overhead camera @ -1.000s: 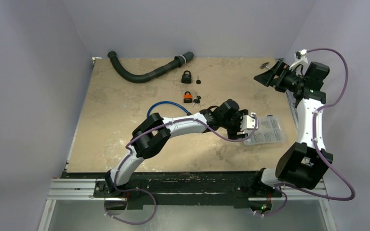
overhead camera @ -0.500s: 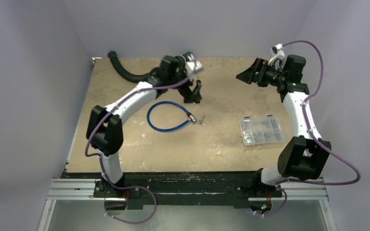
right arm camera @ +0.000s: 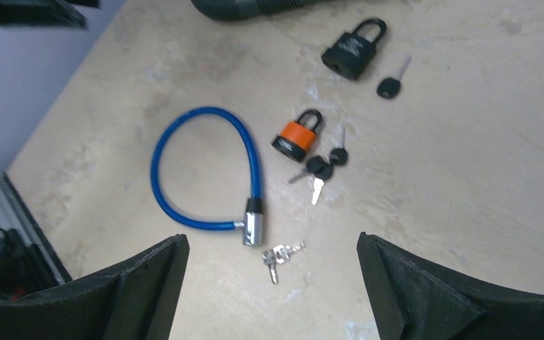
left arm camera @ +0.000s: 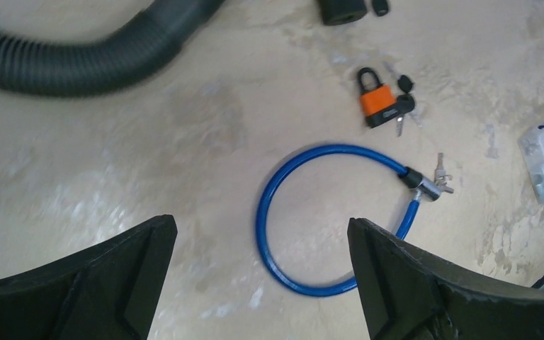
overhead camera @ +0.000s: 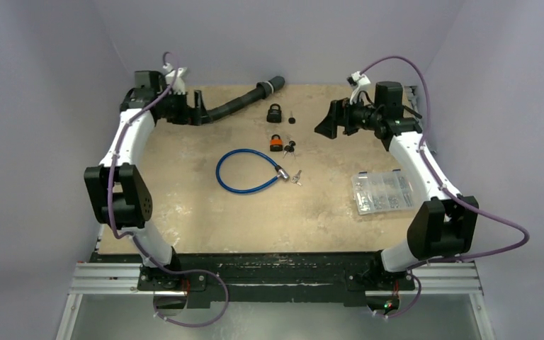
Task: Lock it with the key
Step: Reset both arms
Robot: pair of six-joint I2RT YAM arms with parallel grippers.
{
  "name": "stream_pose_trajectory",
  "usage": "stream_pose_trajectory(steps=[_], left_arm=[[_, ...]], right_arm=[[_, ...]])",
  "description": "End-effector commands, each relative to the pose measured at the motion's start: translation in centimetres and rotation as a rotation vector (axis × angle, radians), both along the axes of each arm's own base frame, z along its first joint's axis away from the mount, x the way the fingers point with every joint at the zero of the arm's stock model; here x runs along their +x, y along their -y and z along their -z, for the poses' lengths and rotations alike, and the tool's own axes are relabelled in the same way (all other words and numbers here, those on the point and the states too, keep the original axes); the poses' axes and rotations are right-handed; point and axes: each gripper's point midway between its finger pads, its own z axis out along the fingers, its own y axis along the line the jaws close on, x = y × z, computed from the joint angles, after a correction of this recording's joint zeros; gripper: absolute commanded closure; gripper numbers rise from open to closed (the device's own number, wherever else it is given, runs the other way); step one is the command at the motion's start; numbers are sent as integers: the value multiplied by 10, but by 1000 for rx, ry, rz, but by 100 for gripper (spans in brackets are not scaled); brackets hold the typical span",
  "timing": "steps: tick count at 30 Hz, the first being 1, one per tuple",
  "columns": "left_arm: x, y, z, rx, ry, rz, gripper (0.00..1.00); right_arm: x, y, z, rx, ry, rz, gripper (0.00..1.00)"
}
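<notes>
Blue cable lock (left arm camera: 259, 216), keys (right arm camera: 276, 253) alongside: beyond spread fingers of left gripper (left arm camera: 255, 248), right gripper (right arm camera: 270, 244); both released, empty.

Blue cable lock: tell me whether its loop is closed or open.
Closed: in the right wrist view both ends of the blue cable lock meet at its silver body. Locked or not: cannot tell.

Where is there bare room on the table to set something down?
Bare: the table's near strip, from its front edge up to the blue cable lock and parts box; the left side beside that lock. Crowded: the far middle, with hose, black padlock, orange padlock and keys.
</notes>
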Motion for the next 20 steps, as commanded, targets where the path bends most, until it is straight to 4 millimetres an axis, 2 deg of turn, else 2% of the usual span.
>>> stream_pose_trajectory(steps=[1,6,10,15,20], left_arm=[[-30,-47,3,-29,-129,-140,0],[-53,-89,32,67,-197,-233,0],[-68,-97,52,105,-236,-274,0],[-64,-99,53,100,-221,-306,0],[-53,-102,41,93,-185,-335,0]], right_arm=[[-13,19,27,-164,33,-4,1],[-32,29,54,-215,1,10,1],[-34,37,61,-234,-10,52,1],[-29,35,64,-215,-17,60,1],[-21,34,58,-213,-3,64,1]])
